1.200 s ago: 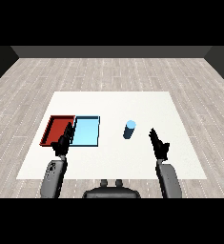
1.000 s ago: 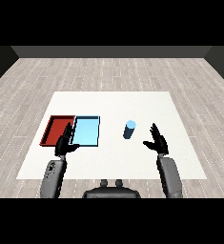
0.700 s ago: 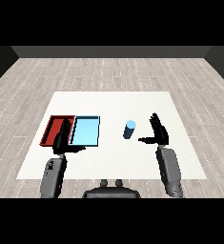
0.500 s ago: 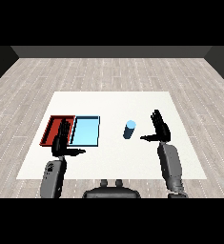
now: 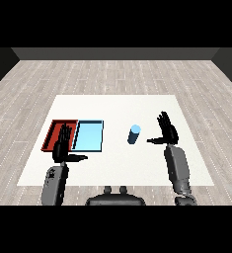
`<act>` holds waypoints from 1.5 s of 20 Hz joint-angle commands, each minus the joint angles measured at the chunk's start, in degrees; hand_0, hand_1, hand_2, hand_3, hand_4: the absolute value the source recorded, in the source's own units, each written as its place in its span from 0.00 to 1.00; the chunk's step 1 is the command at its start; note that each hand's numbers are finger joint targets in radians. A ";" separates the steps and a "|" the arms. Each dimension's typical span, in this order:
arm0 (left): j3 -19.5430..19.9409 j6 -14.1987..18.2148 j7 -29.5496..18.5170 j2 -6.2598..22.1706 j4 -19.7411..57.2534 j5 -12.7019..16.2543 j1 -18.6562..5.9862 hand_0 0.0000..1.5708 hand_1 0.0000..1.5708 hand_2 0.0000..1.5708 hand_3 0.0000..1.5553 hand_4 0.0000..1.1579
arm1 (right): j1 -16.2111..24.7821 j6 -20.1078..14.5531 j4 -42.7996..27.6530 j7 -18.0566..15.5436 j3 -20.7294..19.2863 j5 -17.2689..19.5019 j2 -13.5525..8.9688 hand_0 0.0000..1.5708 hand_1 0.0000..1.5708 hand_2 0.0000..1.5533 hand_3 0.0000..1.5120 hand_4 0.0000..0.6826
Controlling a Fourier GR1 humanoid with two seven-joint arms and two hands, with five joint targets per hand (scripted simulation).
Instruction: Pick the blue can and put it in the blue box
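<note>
The blue can (image 5: 134,134) stands upright on the white table (image 5: 117,111), a little right of the middle. To its right my right hand (image 5: 167,132) is held up with straight fingers and the thumb pointing at the can, a small gap between them. The light blue tray (image 5: 89,136) lies left of the can with nothing in it. My left hand (image 5: 63,147) hovers open at the near edge of the two trays, fingers straight and thumb out to the right.
A red tray (image 5: 57,129) lies against the left side of the blue tray. The table's front edge runs beneath both forearms.
My right hand has risen and turned upright, staying about as far from the can. The left hand has barely shifted.
</note>
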 commanded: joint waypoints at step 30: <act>3.10 -2.09 1.53 0.41 -1.23 3.19 -0.76 0.00 0.00 0.00 0.00 0.00 | -8.14 -2.83 22.21 -9.36 1.56 -3.29 8.28 0.00 0.00 0.00 0.00 0.00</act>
